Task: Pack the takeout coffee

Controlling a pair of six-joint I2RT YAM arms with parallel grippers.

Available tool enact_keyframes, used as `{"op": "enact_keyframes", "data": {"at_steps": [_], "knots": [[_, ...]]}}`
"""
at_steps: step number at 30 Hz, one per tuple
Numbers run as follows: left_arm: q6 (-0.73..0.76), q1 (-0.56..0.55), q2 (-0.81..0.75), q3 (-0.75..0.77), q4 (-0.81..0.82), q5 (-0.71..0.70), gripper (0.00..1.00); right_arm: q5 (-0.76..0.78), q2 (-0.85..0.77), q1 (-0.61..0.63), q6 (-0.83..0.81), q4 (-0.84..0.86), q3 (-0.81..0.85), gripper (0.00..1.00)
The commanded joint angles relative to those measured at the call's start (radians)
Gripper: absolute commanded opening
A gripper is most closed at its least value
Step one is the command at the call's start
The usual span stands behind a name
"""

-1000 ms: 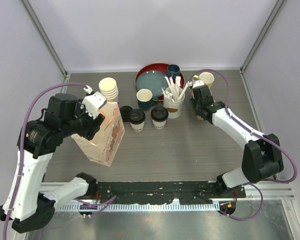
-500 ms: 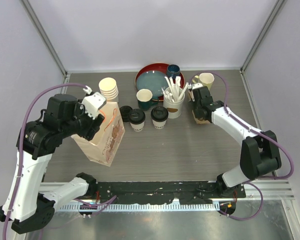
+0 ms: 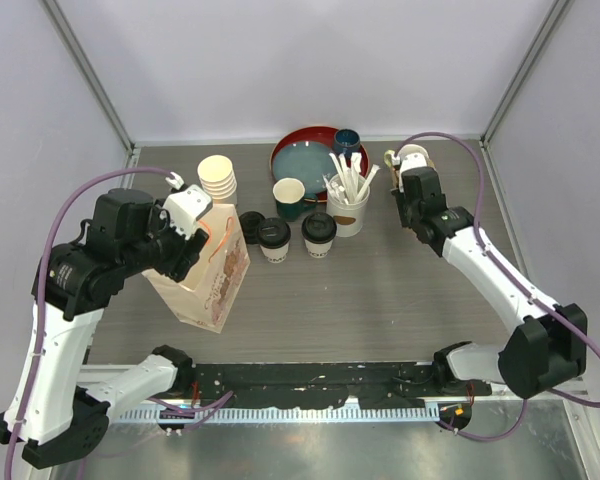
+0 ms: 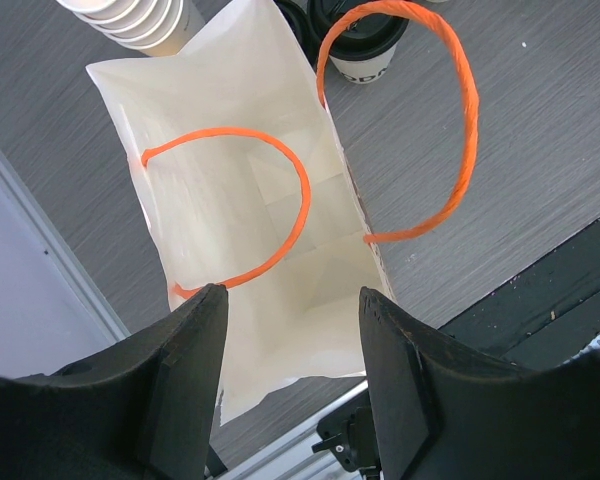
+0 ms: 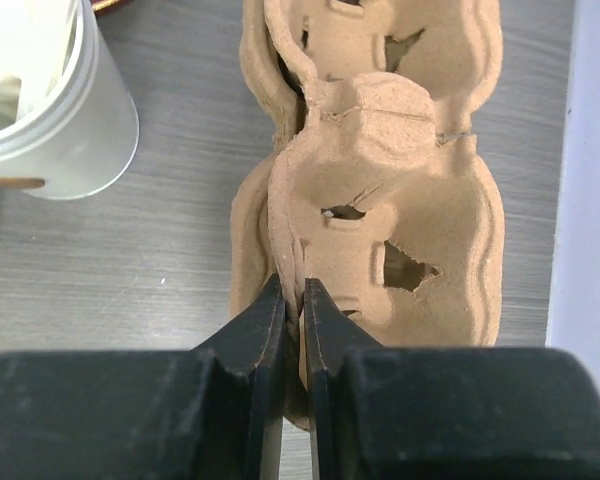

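Note:
Two cream paper cups with black lids (image 3: 273, 239) (image 3: 319, 232) stand mid-table; one also shows in the left wrist view (image 4: 368, 48). A white paper bag with orange handles (image 3: 208, 268) stands open at the left, its inside bare (image 4: 250, 200). My left gripper (image 4: 290, 330) is open, its jaws wide apart just above the bag's near end. My right gripper (image 5: 292, 300) is shut on the rim of a brown pulp cup carrier (image 5: 410, 190) at the back right. In the top view the right gripper (image 3: 417, 200) hides most of the carrier.
A loose black lid (image 3: 250, 222), a stack of paper cups (image 3: 218, 178), a red tray with a teal plate (image 3: 315, 155), a dark teal mug (image 3: 346, 142), another mug (image 3: 289, 195), a white cup of stirrers (image 3: 348, 205) and a pale mug (image 3: 413, 157) crowd the back.
My right arm has lifted the carrier a little; it still partly shows in the top view. The left arm and bag have not moved.

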Motion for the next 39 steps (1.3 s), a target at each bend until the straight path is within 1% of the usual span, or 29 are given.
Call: {"op": "enact_keyframes", "data": {"at_steps": [1, 2, 3, 4, 5, 6, 7, 10, 13, 16, 19, 21, 23, 24, 25, 26, 28, 29, 33, 35, 36, 37, 39], "knots": [[0.016, -0.005, 0.000, 0.019, -0.038, 0.008, 0.59, 0.028, 0.053, 0.005, -0.031, -0.031, 0.046, 0.01], [0.016, -0.005, 0.000, 0.018, -0.037, 0.006, 0.59, -0.032, 0.102, 0.006, -0.029, -0.051, 0.060, 0.01], [0.017, -0.005, 0.000, 0.019, -0.037, 0.009, 0.59, -0.154, 0.123, 0.005, -0.029, -0.062, 0.077, 0.01], [0.017, -0.005, 0.000, 0.018, -0.037, 0.008, 0.59, -0.211, 0.137, 0.005, -0.027, -0.059, 0.080, 0.01], [0.017, -0.005, -0.005, 0.018, -0.038, 0.009, 0.59, -0.218, 0.154, 0.003, 0.000, -0.050, 0.074, 0.01], [0.017, -0.005, -0.006, 0.018, -0.043, 0.009, 0.59, -0.188, 0.159, 0.003, 0.021, -0.041, 0.071, 0.01], [0.017, -0.006, -0.008, 0.019, -0.045, 0.006, 0.59, -0.066, 0.167, 0.000, 0.035, -0.038, 0.072, 0.01], [0.020, -0.006, -0.011, 0.018, -0.051, 0.005, 0.59, 0.023, 0.176, -0.027, 0.065, -0.054, 0.098, 0.01], [0.020, -0.006, -0.008, 0.016, -0.048, 0.003, 0.59, 0.024, 0.116, -0.017, 0.059, -0.012, 0.092, 0.01], [0.020, -0.009, -0.005, 0.019, -0.046, 0.005, 0.59, -0.021, 0.047, 0.005, 0.020, 0.025, 0.072, 0.01], [0.022, -0.011, -0.002, 0.025, -0.048, 0.002, 0.59, -0.019, -0.002, 0.017, -0.007, 0.030, 0.061, 0.01], [0.022, -0.011, -0.002, 0.027, -0.049, 0.002, 0.59, 0.021, -0.008, 0.022, -0.021, 0.029, 0.052, 0.01], [0.022, -0.012, 0.000, 0.031, -0.049, 0.003, 0.59, 0.055, 0.019, 0.016, -0.006, -0.001, 0.061, 0.01], [0.022, -0.011, 0.000, 0.031, -0.048, 0.003, 0.59, -0.010, 0.042, 0.002, 0.002, -0.020, 0.067, 0.01], [0.022, -0.011, 0.000, 0.033, -0.049, 0.003, 0.59, -0.073, 0.065, -0.015, 0.012, -0.078, 0.080, 0.01], [0.022, -0.011, 0.000, 0.031, -0.049, 0.005, 0.59, -0.098, 0.128, -0.024, 0.044, -0.106, 0.104, 0.01], [0.020, -0.012, -0.003, 0.031, -0.048, 0.003, 0.59, -0.092, 0.166, -0.026, 0.064, -0.140, 0.112, 0.01], [0.020, -0.011, -0.005, 0.028, -0.049, 0.005, 0.59, -0.080, 0.167, -0.026, 0.074, -0.127, 0.091, 0.01], [0.022, -0.011, -0.006, 0.021, -0.049, 0.002, 0.59, -0.082, 0.102, -0.026, 0.075, -0.071, 0.086, 0.01], [0.022, -0.012, -0.005, 0.021, -0.046, 0.003, 0.59, -0.022, 0.053, -0.011, 0.042, -0.070, 0.115, 0.01], [0.022, -0.012, -0.003, 0.021, -0.046, 0.002, 0.59, 0.004, 0.029, 0.005, 0.017, -0.042, 0.115, 0.01], [0.022, -0.011, -0.003, 0.021, -0.046, 0.003, 0.59, 0.048, 0.003, 0.049, -0.003, -0.018, 0.107, 0.01], [0.020, -0.011, -0.005, 0.019, -0.046, 0.002, 0.59, 0.052, -0.083, 0.075, -0.021, 0.066, 0.065, 0.01]]}}
